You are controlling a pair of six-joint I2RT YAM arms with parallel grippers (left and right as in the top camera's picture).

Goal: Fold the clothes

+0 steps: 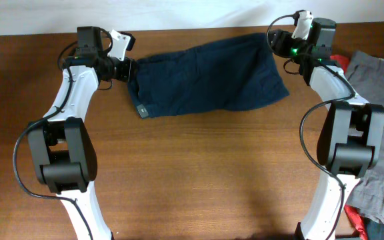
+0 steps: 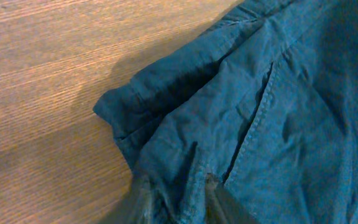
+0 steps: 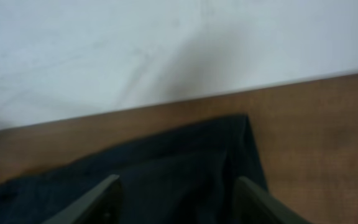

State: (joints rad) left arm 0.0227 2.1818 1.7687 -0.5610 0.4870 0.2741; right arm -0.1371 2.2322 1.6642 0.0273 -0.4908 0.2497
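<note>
Left jaws parting around shorts (image 2: 278, 112), right jaws astride

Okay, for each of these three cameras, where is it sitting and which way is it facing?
Overhead: fixed above the table, looking straight down on the shorts; both arms, left gripper and right gripper show.
Left wrist: on the left arm, looking down at the shorts' corner; its fingers are parting around fabric.
Right wrist: low on the right arm, facing the wall across the shorts; its spread fingers show.
Shared: all three see the shorts.
</note>
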